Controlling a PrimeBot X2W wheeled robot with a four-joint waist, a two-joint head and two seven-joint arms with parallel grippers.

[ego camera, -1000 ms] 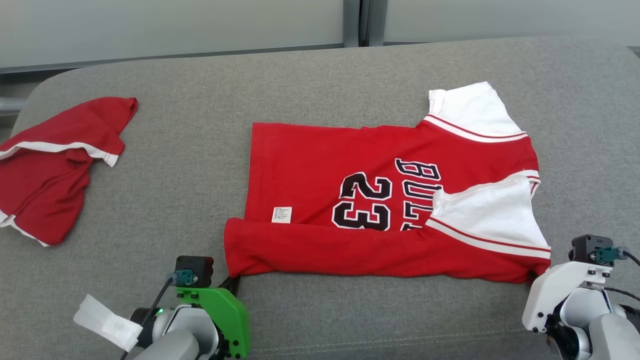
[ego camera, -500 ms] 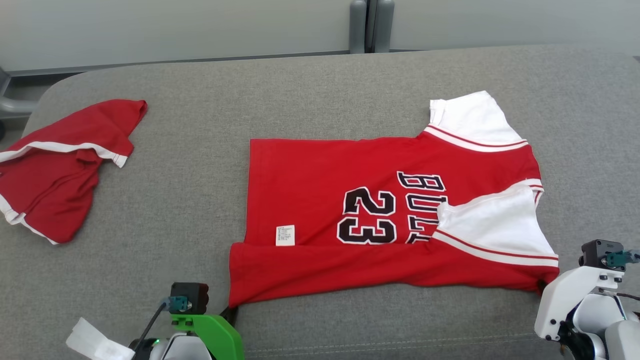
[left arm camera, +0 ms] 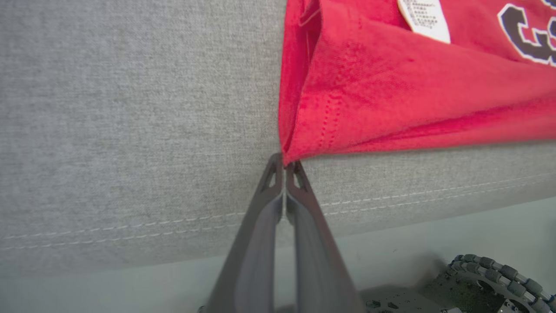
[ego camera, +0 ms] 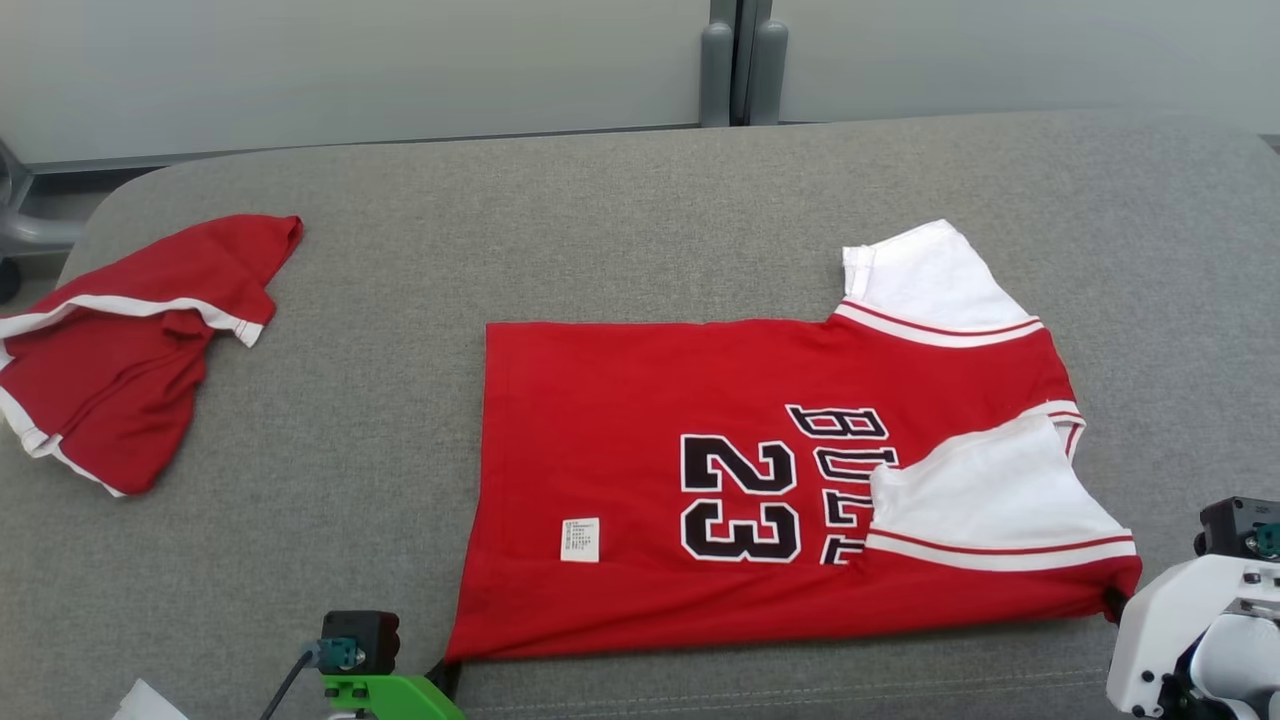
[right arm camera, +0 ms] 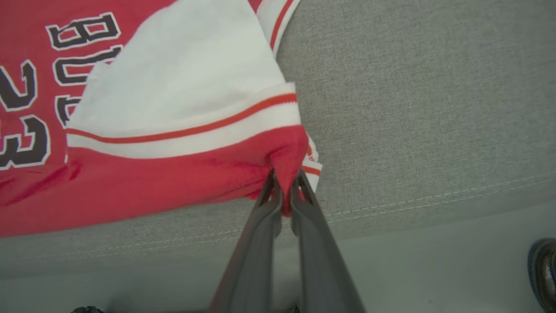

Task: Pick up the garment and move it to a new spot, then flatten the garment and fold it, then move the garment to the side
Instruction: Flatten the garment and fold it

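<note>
The garment (ego camera: pixel 700 400) is a red jersey with white sleeves and "23" in black, lying sideways on the grey cushion (ego camera: pixel 600 200). My left gripper (left arm camera: pixel 284 165) is shut on its near hem corner (left arm camera: pixel 299 143), at the lower left of the jersey in the head view (ego camera: pixel 447 668). My right gripper (right arm camera: pixel 284 182) is shut on the red corner (right arm camera: pixel 286 152) below the near white sleeve (ego camera: pixel 990 500), at the jersey's lower right (ego camera: pixel 1112 603). The near edge is stretched between the two grips, close to the cushion's front seam.
A second red garment with white trim (ego camera: pixel 130 340) lies crumpled at the cushion's far left. The cushion's front edge with stitching (left arm camera: pixel 130 230) runs just under both grippers. A grey post (ego camera: pixel 740 60) stands behind the cushion. A dark shoe (right arm camera: pixel 543 269) shows on the floor.
Both grippers have drawn the jersey's near edge toward the front of the cushion, and the lower strip is still folded over. The head view has also tilted, shifting the whole scene downward.
</note>
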